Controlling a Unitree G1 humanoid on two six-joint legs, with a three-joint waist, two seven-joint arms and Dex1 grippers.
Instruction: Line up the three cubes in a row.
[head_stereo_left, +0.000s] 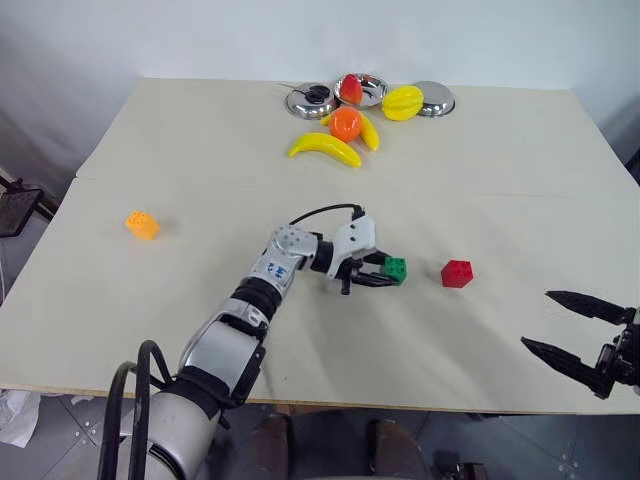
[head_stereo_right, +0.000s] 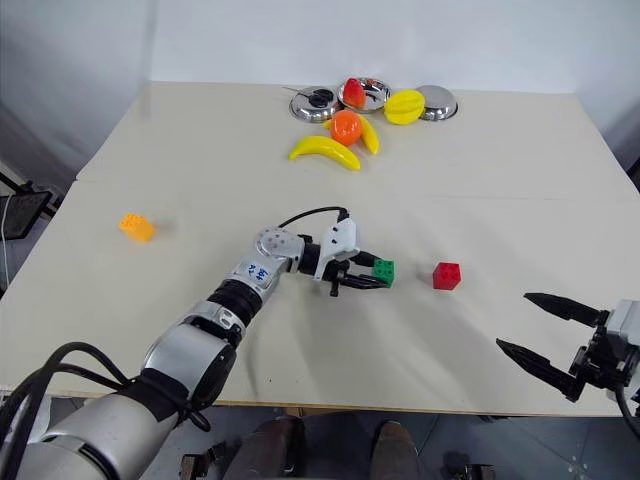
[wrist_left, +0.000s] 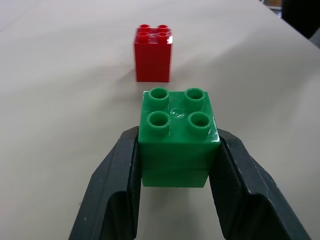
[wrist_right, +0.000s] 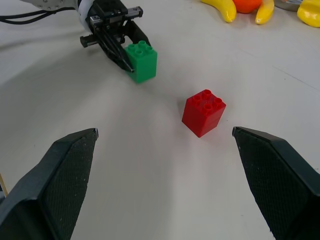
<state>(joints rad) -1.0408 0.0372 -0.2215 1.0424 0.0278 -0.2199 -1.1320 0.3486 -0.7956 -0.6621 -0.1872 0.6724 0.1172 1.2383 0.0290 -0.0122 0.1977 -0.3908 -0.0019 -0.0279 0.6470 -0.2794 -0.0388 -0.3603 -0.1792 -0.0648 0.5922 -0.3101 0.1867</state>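
Observation:
My left gripper (head_stereo_left: 383, 274) is shut on the green cube (head_stereo_left: 396, 269), holding it upright just left of the red cube (head_stereo_left: 457, 273) near the table's middle. In the left wrist view both black fingers (wrist_left: 116, 192) clamp the green cube (wrist_left: 176, 134) by its sides, and the red cube (wrist_left: 153, 54) stands a short way beyond it. The orange cube (head_stereo_left: 142, 225) lies alone far to the left. My right gripper (head_stereo_left: 578, 335) hangs open at the table's near right corner, with nothing between its fingers, facing the red cube (wrist_right: 202, 112).
At the table's (head_stereo_left: 200, 140) far edge stand three steel bowls (head_stereo_left: 312, 100), one with a red toy fruit (head_stereo_left: 350, 89). Beside them lie a yellow fruit (head_stereo_left: 402, 102), a round orange fruit (head_stereo_left: 345, 122) and two bananas (head_stereo_left: 324, 148).

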